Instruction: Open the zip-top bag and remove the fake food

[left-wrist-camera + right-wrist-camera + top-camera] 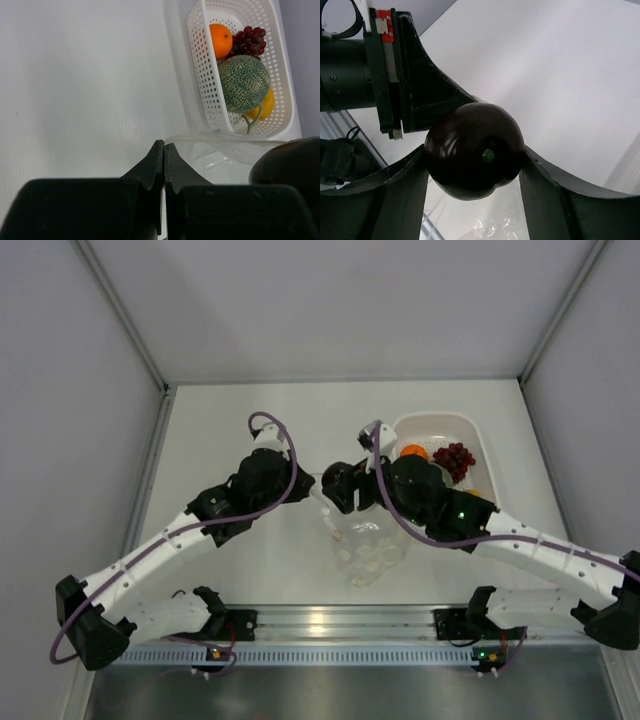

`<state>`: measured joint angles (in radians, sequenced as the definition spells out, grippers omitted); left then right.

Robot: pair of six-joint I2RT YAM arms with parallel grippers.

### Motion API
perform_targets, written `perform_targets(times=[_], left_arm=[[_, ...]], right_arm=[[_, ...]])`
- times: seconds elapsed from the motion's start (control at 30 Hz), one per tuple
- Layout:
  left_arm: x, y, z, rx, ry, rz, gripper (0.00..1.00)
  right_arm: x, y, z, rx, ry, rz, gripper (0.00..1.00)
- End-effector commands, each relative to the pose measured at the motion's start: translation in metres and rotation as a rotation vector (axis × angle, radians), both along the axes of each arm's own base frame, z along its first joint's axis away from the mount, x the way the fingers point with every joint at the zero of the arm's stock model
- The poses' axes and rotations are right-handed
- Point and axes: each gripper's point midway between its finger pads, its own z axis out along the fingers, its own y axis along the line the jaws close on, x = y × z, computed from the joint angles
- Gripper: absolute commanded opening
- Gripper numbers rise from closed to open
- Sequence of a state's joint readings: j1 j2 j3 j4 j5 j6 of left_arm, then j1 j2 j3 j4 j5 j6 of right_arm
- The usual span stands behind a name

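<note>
**Dark fruit gripped at the bag's mouth**

The bag [368, 552] hangs at lower centre of the top view, with its mouth toward the two grippers. The dark fruit [470, 145] is off the table, clamped between the part-open jaws of the right gripper [475, 167]. Crinkled plastic shows just under it.

The orange [220, 40], grapes [251, 39], melon [244, 82] and lemon [266, 106] sit in the white basket [200, 75] at upper right.

The left gripper [164, 152] is fully closed, tips at the bag's edge. It is probably pinching the plastic, but the view doesn't settle it.

Risks:
- The fruit is round and glossy and held only by its sides, so a quick swing toward the basket could pop it loose to roll away or fall back in.
- The two grippers are nearly touching at mid-frame, so a careless turn could knock them together.
- If the left grip is not on the plastic, the bag may drag along.

Both arms reach inward, elbows out, wrists angled down over the bag.
</note>
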<state>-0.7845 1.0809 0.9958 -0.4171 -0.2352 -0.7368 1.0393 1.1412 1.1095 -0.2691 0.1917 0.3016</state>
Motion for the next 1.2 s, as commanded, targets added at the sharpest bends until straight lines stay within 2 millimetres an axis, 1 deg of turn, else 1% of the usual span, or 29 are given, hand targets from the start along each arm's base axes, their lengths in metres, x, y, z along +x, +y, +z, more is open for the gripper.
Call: perform_targets(times=[0.0,0.1,0.27,0.33,0.37,0.4,0.43,0.47,0.5,0.53,0.57,0.6,0.63,0.67,0.7,0.73,0.77,0.8,0.83,0.87,0.9,0.93,0.97,1.0,1.03,1.07,1.1,1.13,1.17], left_arm=[[0.015,0.015,0.009,0.051,-0.066,0.075,0.0],[0.017,0.015,0.006,0.055,-0.058,0.083,0.0],[0.021,0.014,0.003,0.065,-0.051,0.099,0.0],[0.023,0.015,0.002,0.068,-0.049,0.107,0.0],[0.022,0.017,-0.002,0.087,-0.036,0.115,0.0],[0.026,0.021,0.001,0.097,-0.043,0.147,0.0],[0.027,0.025,0.002,0.112,-0.041,0.164,0.0],[0.028,0.029,0.003,0.125,-0.044,0.183,0.0],[0.03,0.038,0.006,0.162,-0.05,0.219,0.0],[0.032,0.044,0.008,0.183,-0.056,0.244,0.0],[0.033,0.05,0.009,0.207,-0.059,0.262,0.0],[0.033,0.057,0.01,0.24,-0.059,0.271,0.0],[0.038,0.066,0.019,0.253,-0.077,0.309,0.0],[0.039,0.07,0.021,0.274,-0.084,0.313,0.0],[0.041,0.075,0.023,0.285,-0.085,0.322,0.0],[0.043,0.08,0.029,0.296,-0.086,0.333,0.0],[0.048,0.091,0.03,0.315,-0.085,0.355,0.0],[0.05,0.096,0.032,0.323,-0.086,0.363,0.0],[0.053,0.102,0.037,0.333,-0.091,0.377,0.0],[0.059,0.113,0.038,0.354,-0.088,0.409,0.0],[0.061,0.12,0.041,0.379,-0.091,0.42,0.0],[0.062,0.127,0.041,0.405,-0.084,0.433,0.0],[0.068,0.14,0.048,0.442,-0.092,0.468,0.0],[0.07,0.146,0.05,0.469,-0.094,0.488,0.0],[0.072,0.152,0.052,0.494,-0.099,0.505,0.0],[0.073,0.161,0.052,0.55,-0.096,0.536,0.0],[0.075,0.165,0.058,0.565,-0.102,0.553,0.0],[0.077,0.169,0.06,0.581,-0.1,0.57,0.0],[0.079,0.173,0.058,0.622,-0.093,0.58,0.0]], right_arm=[[-0.002,-0.021,0.064,0.25,-0.186,-0.06,0.27],[0.004,-0.042,0.086,0.388,-0.287,-0.145,0.26],[0.009,-0.074,0.105,0.594,-0.388,-0.272,0.25],[0.017,-0.086,0.102,0.605,-0.403,-0.353,0.24],[0.02,-0.091,0.107,0.602,-0.406,-0.386,0.24],[0.026,-0.091,0.095,0.517,-0.394,-0.411,0.25],[0.035,-0.101,0.091,0.473,-0.383,-0.481,0.25],[0.038,-0.107,0.102,0.459,-0.383,-0.513,0.25],[0.051,-0.113,0.092,0.389,-0.364,-0.564,0.26],[0.059,-0.121,0.069,0.266,-0.315,-0.61,0.26],[0.066,-0.129,0.07,0.237,-0.286,-0.643,0.27],[0.076,-0.13,0.057,0.21,-0.231,-0.658,0.27],[0.092,-0.148,0.042,0.142,-0.185,-0.67,0.27],[0.101,-0.156,0.033,0.117,-0.153,-0.687,0.27],[0.122,-0.178,0.017,0.078,-0.111,-0.751,0.27],[0.127,-0.177,0.001,0.041,-0.05,-0.702,0.27],[0.137,-0.18,0.001,0.034,-0.027,-0.693,0.28],[0.157,-0.199,-0.021,-0.023,0.034,-0.736,0.28],[0.167,-0.2,-0.017,-0.019,0.045,-0.724,0.29],[0.173,-0.205,-0.027,-0.056,0.084,-0.731,0.3],[0.189,-0.215,-0.048,-0.104,0.139,-0.754,0.3],[0.2,-0.219,-0.04,-0.109,0.134,-0.767,0.31],[0.205,-0.222,-0.05,-0.147,0.17,-0.77,0.32],[0.218,-0.228,-0.072,-0.194,0.22,-0.787,0.33],[0.229,-0.232,-0.066,-0.201,0.211,-0.809,0.34],[0.235,-0.234,-0.075,-0.22,0.234,-0.816,0.38],[0.242,-0.244,-0.099,-0.27,0.29,-0.837,0.41],[0.251,-0.246,-0.096,-0.269,0.289,-0.844,0.43],[0.257,-0.249,-0.114,-0.297,0.327,-0.849,0.49]])
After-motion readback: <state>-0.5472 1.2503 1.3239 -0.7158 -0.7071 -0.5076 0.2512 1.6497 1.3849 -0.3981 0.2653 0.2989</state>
